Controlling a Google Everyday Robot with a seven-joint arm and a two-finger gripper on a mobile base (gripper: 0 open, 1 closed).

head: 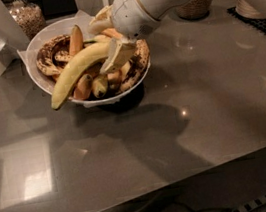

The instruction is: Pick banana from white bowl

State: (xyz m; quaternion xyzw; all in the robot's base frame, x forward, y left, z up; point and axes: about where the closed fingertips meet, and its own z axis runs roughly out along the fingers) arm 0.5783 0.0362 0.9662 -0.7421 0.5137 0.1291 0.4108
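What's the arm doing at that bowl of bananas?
The robot's white arm has its two-finger gripper down in the wide round white bowl of bananas on the grey counter. The gripper looks open, one finger either side of the right end of the long pale yellow-green banana. That banana lies on top of the pile, not yet lifted.
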